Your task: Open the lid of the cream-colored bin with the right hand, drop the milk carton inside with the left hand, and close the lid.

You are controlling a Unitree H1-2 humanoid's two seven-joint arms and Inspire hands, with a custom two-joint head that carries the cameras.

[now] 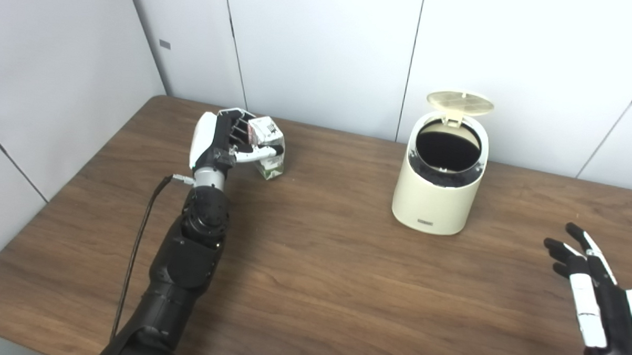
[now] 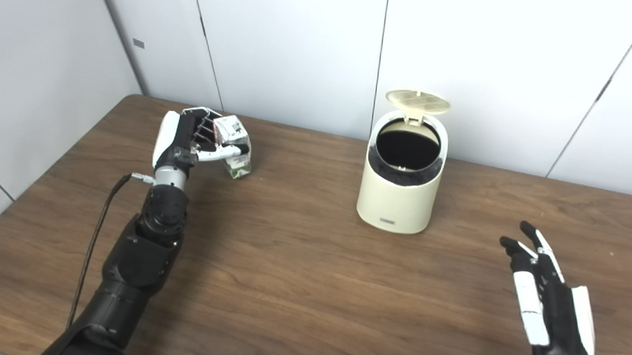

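Note:
A cream-colored bin (image 1: 439, 195) stands on the wooden table (image 1: 312, 282) right of centre, its round lid (image 1: 460, 101) tipped up at the back and the dark inside showing. At the far left a small white and green milk carton (image 1: 267, 147) rests on the table, tilted a little. My left hand (image 1: 220, 140) is wrapped around it, fingers behind and thumb across its front. My right hand (image 1: 590, 292) hovers low at the front right, open, fingers spread and holding nothing, well apart from the bin.
White wall panels (image 1: 320, 51) close off the back and left of the table. A black cable (image 1: 140, 234) hangs along my left forearm. Bare wood lies between the carton and the bin.

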